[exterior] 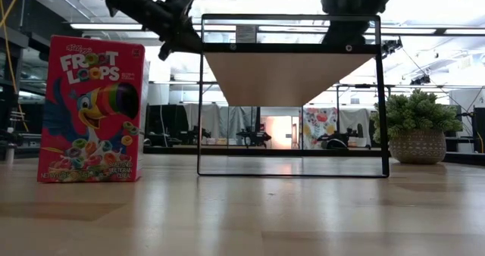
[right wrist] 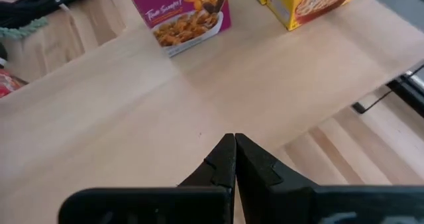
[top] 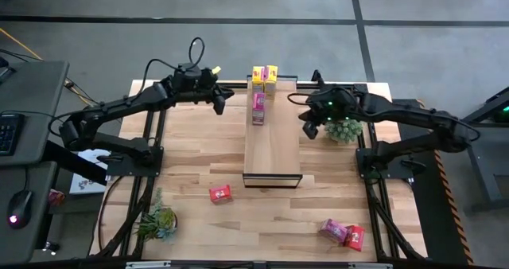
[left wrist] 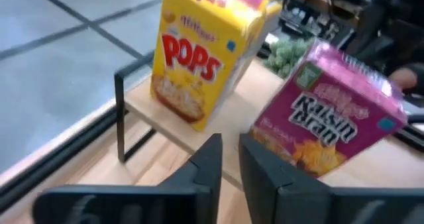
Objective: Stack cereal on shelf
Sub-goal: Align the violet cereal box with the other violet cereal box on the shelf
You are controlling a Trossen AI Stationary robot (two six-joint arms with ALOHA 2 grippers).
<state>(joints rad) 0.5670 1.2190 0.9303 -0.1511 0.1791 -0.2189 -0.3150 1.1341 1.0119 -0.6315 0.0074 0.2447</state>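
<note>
The shelf (top: 272, 142) stands mid-table. At its far end stand two yellow boxes (top: 265, 76) and, in front of them, a pink box (top: 258, 106); the left wrist view shows the yellow Pops box (left wrist: 192, 65) and the pink Raisin Bran box (left wrist: 331, 118). A red box (top: 220, 193) stands on the table near the shelf's near left corner. A pink box (top: 332, 230) and a red box (top: 354, 237) lie near right. My left gripper (top: 219, 102) hovers left of the shelf's far end, empty, with a narrow gap between its fingers (left wrist: 228, 164). My right gripper (top: 310, 130) is shut and empty at the shelf's right edge (right wrist: 233, 144).
A potted plant (top: 343, 130) stands right beside my right gripper, another (top: 159, 221) at the near left. The shelf top's near half (top: 272, 153) is bare wood. In the low view the red Froot Loops box (exterior: 92, 108) stands left of the shelf frame (exterior: 292, 97).
</note>
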